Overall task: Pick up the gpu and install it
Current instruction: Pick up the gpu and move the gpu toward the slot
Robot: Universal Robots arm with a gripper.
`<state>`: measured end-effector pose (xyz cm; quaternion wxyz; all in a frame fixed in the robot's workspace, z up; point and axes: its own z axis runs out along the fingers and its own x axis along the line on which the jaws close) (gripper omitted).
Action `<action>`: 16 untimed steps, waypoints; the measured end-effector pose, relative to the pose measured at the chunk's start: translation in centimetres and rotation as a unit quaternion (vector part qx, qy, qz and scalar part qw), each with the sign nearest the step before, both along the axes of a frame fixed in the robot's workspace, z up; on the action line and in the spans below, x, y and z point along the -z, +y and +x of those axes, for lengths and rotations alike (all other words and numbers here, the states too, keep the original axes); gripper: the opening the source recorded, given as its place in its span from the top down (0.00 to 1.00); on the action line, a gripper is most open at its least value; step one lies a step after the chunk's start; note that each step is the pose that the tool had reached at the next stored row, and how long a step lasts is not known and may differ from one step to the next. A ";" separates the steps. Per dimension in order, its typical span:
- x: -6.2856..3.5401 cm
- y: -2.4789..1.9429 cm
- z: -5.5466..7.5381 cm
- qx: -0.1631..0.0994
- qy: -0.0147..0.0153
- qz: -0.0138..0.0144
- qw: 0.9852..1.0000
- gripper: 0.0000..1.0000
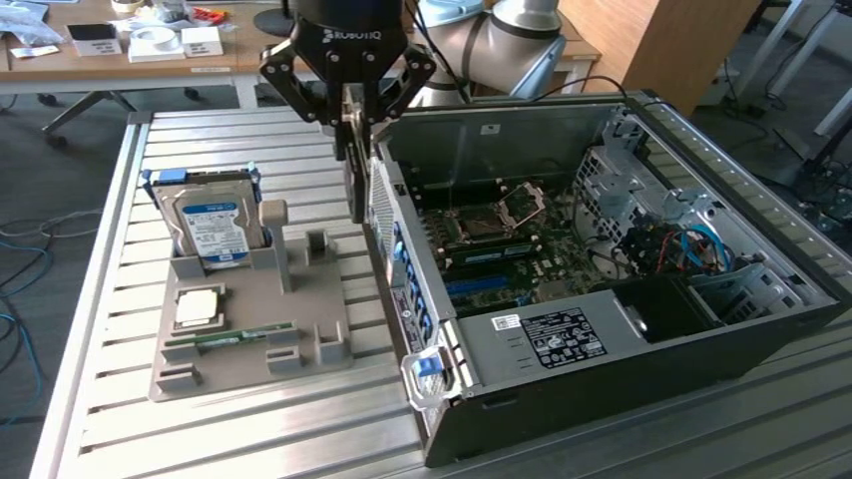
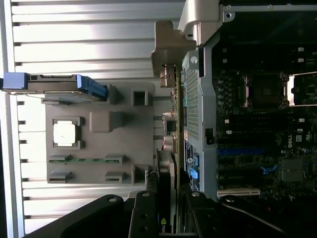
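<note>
Exterior view: the gripper hangs over the far part of the table, its fingers narrowed on the upper edge of the gpu. The gpu is off the table and hangs with its long axis about level. Its free end points away and its thin edge faces this camera. It is just beside the outer rear wall of the open case, between this wall and the grey tray. The tray lies nearer the exterior view's left edge of the table. On it a hard drive stands upright, and a chip and a memory stick lie flat.

Wrist view: the gripper clamps the gpu from both sides. The card runs away from the fingers as a thin line along the case wall. A silvery bracket shows at its far end. The tray is beside it, with the hard drive on it.
</note>
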<state>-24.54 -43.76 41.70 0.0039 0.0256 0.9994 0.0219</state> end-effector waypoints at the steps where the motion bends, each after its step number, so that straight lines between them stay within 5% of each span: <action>1: 0.00 0.00 0.2 0.000 0.000 0.000 1.000 0.73; 16: 0.00 0.14 3.2 0.000 0.000 0.000 1.000 0.73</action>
